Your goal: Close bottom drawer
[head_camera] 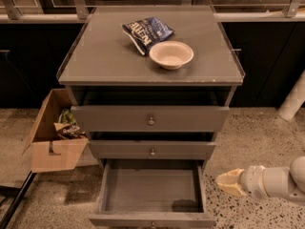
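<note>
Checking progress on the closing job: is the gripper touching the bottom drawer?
No. The gripper sits off to the right of the bottom drawer, apart from it, and the drawer stands pulled out.

chip bag (147, 32) beside a bowl (171, 54) on the cabinet top (105, 56), cardboard box (55, 144) on floor (257, 132).

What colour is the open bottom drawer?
Grey; the bottom drawer shows best in the camera view, and the gripper is to its right.

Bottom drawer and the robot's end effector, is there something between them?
No. In the camera view only speckled floor separates the open bottom drawer from the end effector, which sits low to its right.
</note>
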You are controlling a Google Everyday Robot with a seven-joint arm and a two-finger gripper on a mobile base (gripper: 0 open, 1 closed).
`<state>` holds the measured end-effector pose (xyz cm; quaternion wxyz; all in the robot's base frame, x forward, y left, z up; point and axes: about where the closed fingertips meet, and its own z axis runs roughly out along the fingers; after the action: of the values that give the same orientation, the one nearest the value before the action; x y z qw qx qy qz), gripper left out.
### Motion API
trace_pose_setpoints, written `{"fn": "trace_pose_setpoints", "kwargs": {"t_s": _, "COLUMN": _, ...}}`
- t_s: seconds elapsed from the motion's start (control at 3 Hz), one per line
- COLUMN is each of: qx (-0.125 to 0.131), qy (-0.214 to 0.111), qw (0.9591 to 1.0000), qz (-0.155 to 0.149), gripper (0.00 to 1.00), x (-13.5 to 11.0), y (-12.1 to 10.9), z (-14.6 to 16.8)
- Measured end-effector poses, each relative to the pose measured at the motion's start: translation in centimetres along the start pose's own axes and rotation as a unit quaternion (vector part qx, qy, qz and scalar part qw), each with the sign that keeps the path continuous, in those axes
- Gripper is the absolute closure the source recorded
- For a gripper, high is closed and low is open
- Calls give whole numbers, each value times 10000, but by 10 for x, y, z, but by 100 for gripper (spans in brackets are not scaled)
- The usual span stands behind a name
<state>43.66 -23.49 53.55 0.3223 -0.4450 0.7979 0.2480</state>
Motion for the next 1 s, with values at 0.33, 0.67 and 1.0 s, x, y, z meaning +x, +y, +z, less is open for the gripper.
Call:
{"fn": "trace_pose_setpoints", "kwargs": {"t_s": 0.33, "qx": 132, "qy": -330, "qw": 9993, "qz": 121, "gripper": 100, "x": 39, "y": -9, "z": 33}}
{"fn": "trace_pose_setpoints", "kwargs": {"t_s": 0.67, "qx": 64, "qy": -476, "qw": 9983, "qz": 345, "gripper": 100, "x": 68, "y": -9, "z": 69}}
{"fn": "trace_pose_setpoints", "kwargs": {"t_s": 1.0, "qx": 64, "qy": -476, "qw": 9982, "qz": 345, "gripper": 100, "x": 68, "y": -9, "z": 69}}
